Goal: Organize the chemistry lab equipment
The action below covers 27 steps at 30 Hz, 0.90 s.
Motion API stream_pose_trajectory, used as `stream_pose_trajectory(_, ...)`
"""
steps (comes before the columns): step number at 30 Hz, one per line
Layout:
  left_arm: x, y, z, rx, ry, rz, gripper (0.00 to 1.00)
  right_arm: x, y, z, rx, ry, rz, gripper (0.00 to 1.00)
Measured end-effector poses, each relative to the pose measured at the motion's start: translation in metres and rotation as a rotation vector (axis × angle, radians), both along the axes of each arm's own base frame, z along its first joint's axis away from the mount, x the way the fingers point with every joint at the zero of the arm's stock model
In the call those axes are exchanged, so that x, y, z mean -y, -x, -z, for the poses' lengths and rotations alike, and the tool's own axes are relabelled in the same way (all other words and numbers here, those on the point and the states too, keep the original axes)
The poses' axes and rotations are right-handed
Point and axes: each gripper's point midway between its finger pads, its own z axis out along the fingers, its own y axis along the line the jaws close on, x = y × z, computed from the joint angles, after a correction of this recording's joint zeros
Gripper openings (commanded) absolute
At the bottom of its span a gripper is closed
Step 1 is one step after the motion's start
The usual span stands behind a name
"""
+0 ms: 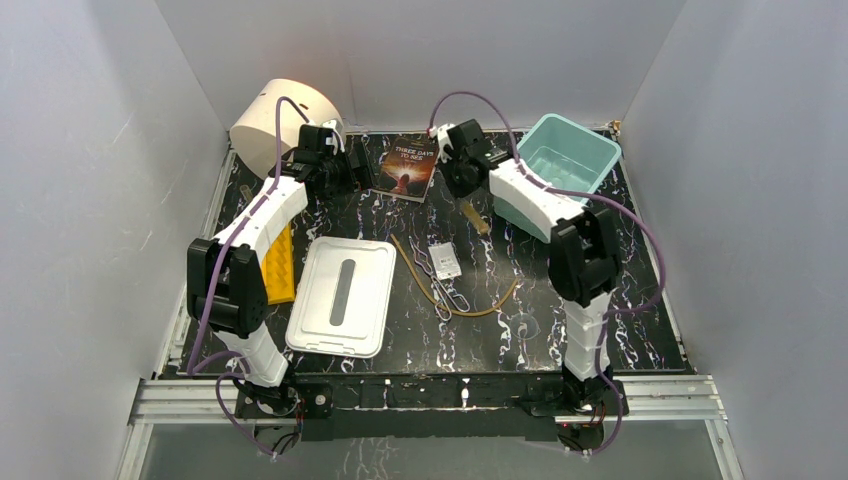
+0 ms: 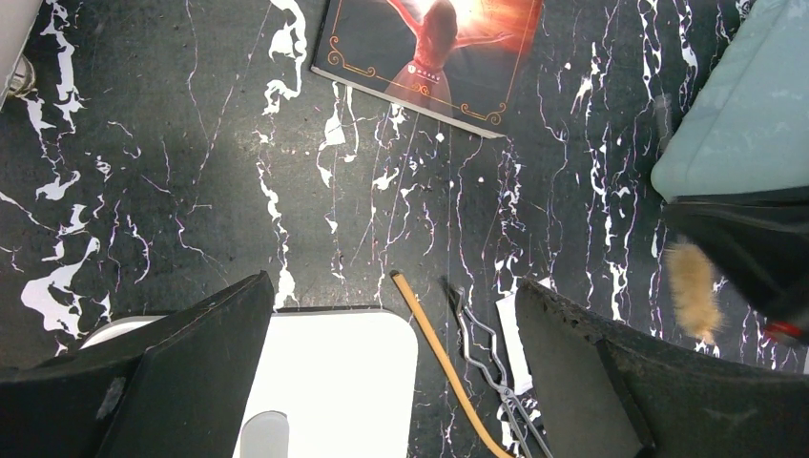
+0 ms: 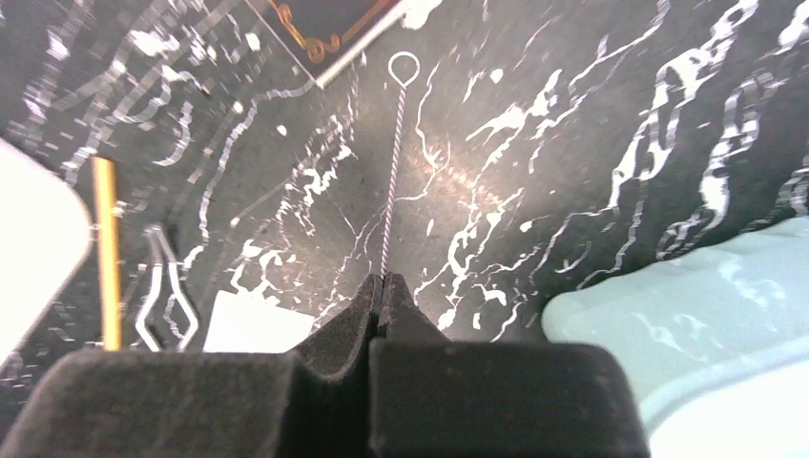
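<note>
My right gripper (image 3: 383, 279) is shut on the twisted wire handle of the brown brush (image 1: 476, 218). The wire runs ahead of the jaws to a small end ring (image 3: 403, 65). The brush's bristles (image 2: 692, 291) hang beside the teal bin (image 1: 560, 160). In mid-table lie the metal tongs (image 1: 440, 285), the white packet (image 1: 446, 260) and the tan rubber tubing (image 1: 470, 310). The left gripper (image 2: 391, 281) is open and holds nothing, hovering over the table near the book. Below it lie the tubing (image 2: 434, 353) and tongs (image 2: 487, 353).
A white lid with a grey slot (image 1: 342, 295) lies left of centre, with a yellow object (image 1: 280, 265) beside it. The dark-covered book (image 1: 408, 165) sits at the back middle. The big cream cylinder (image 1: 280, 120) lies at back left. White walls enclose the table.
</note>
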Motion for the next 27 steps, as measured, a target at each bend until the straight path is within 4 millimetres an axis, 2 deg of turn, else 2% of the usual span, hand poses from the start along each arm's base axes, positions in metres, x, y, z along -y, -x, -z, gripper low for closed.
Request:
stream_pose_trajectory(6,0.000,0.000,0.000,0.000,0.002,0.001,0.98,0.000,-0.008,-0.083,0.176,-0.111,0.053,0.00)
stream_pose_trajectory(9,0.001,0.000,0.000,0.000,0.002,0.002,0.98,0.008,-0.015,-0.111,0.252,-0.140,0.114,0.00)
stream_pose_trajectory(12,0.001,0.000,0.000,-0.001,0.003,0.003,0.98,0.025,-0.026,-0.128,0.307,-0.148,0.215,0.00)
stream_pose_trajectory(14,0.001,0.000,0.000,-0.001,0.004,0.004,0.98,0.045,-0.037,-0.136,0.337,-0.147,0.310,0.00)
stream_pose_trajectory(17,0.001,0.001,0.000,-0.001,0.006,0.006,0.98,0.091,-0.055,-0.144,0.377,-0.137,0.509,0.00)
stream_pose_trajectory(23,0.002,0.002,0.000,-0.002,0.011,0.010,0.98,0.178,-0.067,-0.141,0.381,-0.129,0.849,0.00)
stream_pose_trajectory(27,0.002,0.002,0.000,-0.005,0.012,0.011,0.98,0.209,-0.068,-0.132,0.348,-0.143,0.991,0.00)
